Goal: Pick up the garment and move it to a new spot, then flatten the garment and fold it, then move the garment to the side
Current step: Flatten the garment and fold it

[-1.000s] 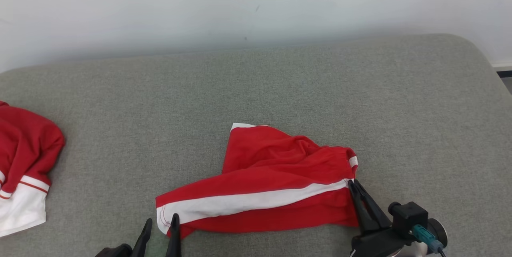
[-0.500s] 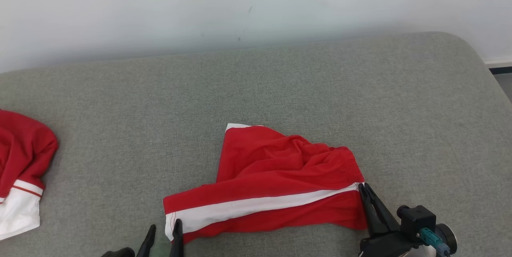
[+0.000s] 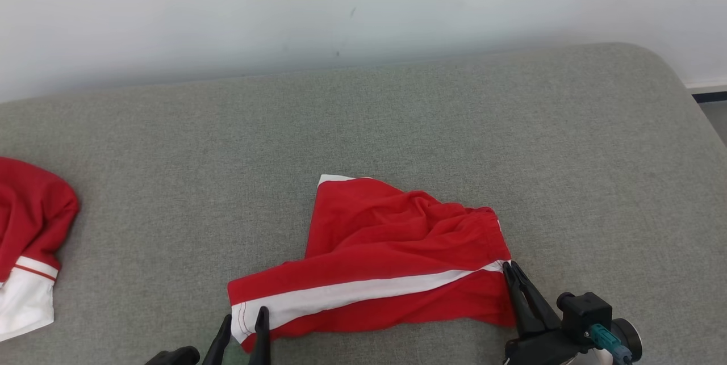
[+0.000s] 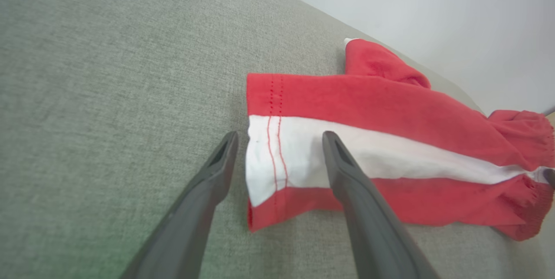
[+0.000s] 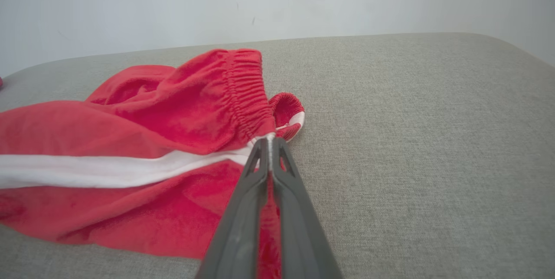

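The garment (image 3: 392, 251) is a pair of red shorts with a white side stripe, lying crumpled on the grey cushion (image 3: 397, 126). My right gripper (image 3: 509, 267) is shut on the garment's elastic waistband at the end of the white stripe, seen close in the right wrist view (image 5: 269, 140). My left gripper (image 3: 245, 319) stands open at the hem end of the leg; in the left wrist view the white stripe's hem (image 4: 277, 157) lies between its two fingers (image 4: 279, 138), one finger (image 4: 347, 170) over the cloth.
A second red and white garment (image 3: 28, 240) lies at the cushion's far left edge. A pale wall (image 3: 341, 1) stands behind the cushion. The cushion's rounded right corner (image 3: 676, 70) drops off to the floor.
The left gripper has moved forward and right, to straddle the hem. The right gripper pulled the waistband slightly right, then eased back. The camera shifted a little, so the scene slid left.
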Available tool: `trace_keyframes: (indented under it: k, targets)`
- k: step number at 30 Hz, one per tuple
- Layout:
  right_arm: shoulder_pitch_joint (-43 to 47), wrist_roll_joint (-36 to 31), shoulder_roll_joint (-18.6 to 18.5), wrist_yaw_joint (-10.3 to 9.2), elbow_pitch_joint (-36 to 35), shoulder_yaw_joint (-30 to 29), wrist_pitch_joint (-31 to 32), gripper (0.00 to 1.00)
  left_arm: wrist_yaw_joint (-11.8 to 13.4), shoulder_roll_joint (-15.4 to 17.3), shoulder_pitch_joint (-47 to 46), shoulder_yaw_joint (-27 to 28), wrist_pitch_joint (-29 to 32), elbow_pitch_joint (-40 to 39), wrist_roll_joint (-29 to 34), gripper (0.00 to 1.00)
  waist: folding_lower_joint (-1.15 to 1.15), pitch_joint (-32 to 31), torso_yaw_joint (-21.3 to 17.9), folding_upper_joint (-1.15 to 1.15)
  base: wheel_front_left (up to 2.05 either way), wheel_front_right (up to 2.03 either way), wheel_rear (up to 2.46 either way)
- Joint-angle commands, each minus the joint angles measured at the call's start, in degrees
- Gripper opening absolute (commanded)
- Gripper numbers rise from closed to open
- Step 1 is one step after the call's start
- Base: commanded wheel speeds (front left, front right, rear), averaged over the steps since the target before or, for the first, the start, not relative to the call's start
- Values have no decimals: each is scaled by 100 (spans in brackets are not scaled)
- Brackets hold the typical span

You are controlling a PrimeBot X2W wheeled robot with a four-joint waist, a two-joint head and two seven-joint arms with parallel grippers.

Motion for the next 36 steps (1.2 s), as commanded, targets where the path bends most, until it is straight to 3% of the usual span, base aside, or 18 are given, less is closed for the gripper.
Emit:
trace_keyframes:
  k: [1,5,6,8,12,13,16,27,32,36]
  targets:
    - [-11,11,27,-14,-11,9,-2,0,5,30,-75,-23,-17,61,-65,100,0,8,-6,0,0,0,0]
    - [-21,23,26,-14,-19,5,-2,0,5,55,-125,-44,-17,40,-105,98,0,22,-7,0,0,0,0]
    - [-23,32,22,-14,-22,0,-2,0,5,59,-124,-29,-18,8,-95,90,0,26,-3,0,0,0,0]
    - [-29,42,17,-13,-25,-4,-1,0,5,57,-85,-22,-18,-24,-71,48,0,33,4,0,0,0,0]
    - [-44,52,13,-13,-22,-7,-2,0,5,66,-71,-45,-17,-21,-27,42,0,45,21,0,0,0,0]
    - [-49,41,19,-14,-23,-9,-1,0,5,68,-74,-58,-17,-7,-14,27,0,48,26,0,0,0,0]
    - [-75,30,35,-14,-16,-7,-2,0,5,78,-86,-64,-17,23,-3,0,0,60,33,0,0,0,0]
    - [-253,221,110,-14,-582,-93,-1,0,5,257,-189,98,-18,-586,387,0,0,-270,54,0,0,0,0]
    - [-652,463,91,-14,-1024,23,-1,0,5,694,-565,88,-17,-1043,589,0,0,-606,44,0,0,0,0]
    - [-1086,653,-21,-14,-1311,149,-1,0,6,1246,-1088,17,-18,-1346,723,0,0,-833,43,0,0,0,0]
